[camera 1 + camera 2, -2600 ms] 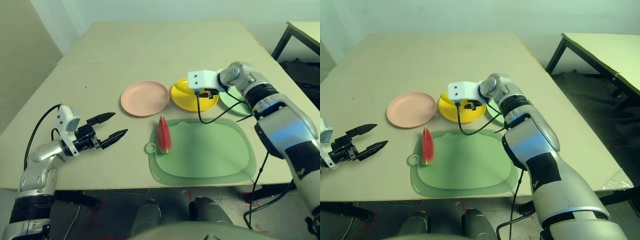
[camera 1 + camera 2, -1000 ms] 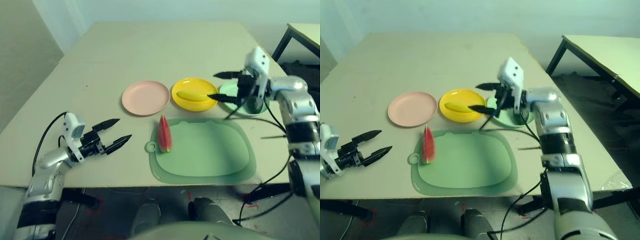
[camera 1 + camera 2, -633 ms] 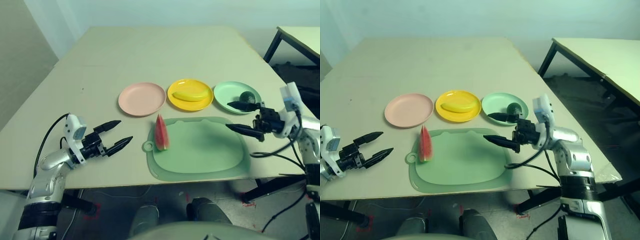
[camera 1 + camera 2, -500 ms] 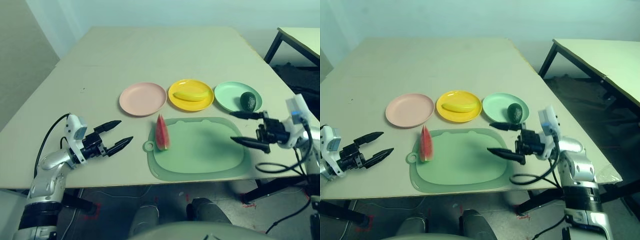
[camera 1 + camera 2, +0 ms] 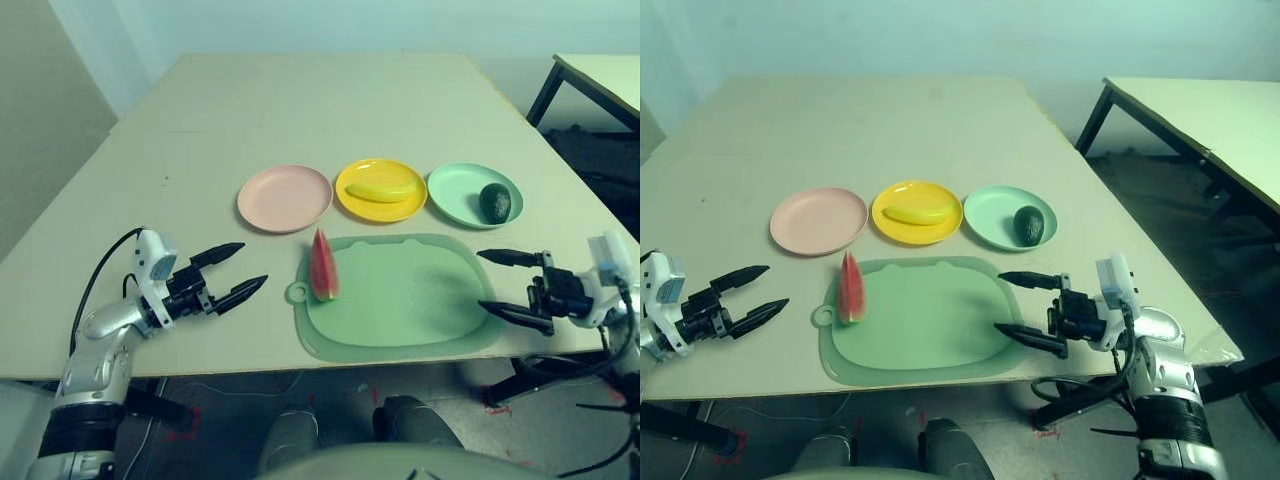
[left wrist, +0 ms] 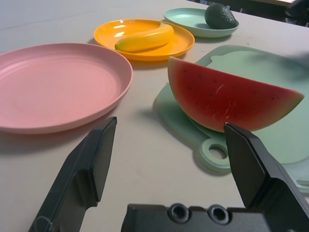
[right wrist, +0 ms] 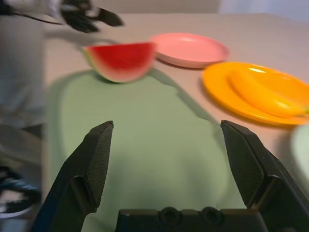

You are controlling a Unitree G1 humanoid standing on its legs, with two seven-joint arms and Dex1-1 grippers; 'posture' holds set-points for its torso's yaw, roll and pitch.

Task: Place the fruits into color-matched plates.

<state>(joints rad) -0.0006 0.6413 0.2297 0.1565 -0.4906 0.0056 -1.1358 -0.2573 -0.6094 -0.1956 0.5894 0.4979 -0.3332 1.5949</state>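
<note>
A red watermelon wedge (image 5: 323, 268) with green rind stands on the left edge of the large pale green mat (image 5: 405, 295). Behind it sit the pale pink plate (image 5: 284, 197), bare, the yellow plate (image 5: 381, 189) holding the banana (image 5: 381, 190), and the mint green plate (image 5: 462, 194) holding the dark avocado (image 5: 495, 202). My left gripper (image 5: 231, 270) hovers open near the table's front left, a short way left of the wedge. Open as well, my right gripper (image 5: 498, 283) hangs over the mat's right edge, holding nothing.
A second table (image 5: 1200, 110) with a dark leg stands off to the right. The far half of my table (image 5: 320, 100) is bare. The table's front edge runs just below the mat.
My right gripper let go of the banana on the yellow plate, then drew back toward me to the mat's right edge. The left arm barely moved.
</note>
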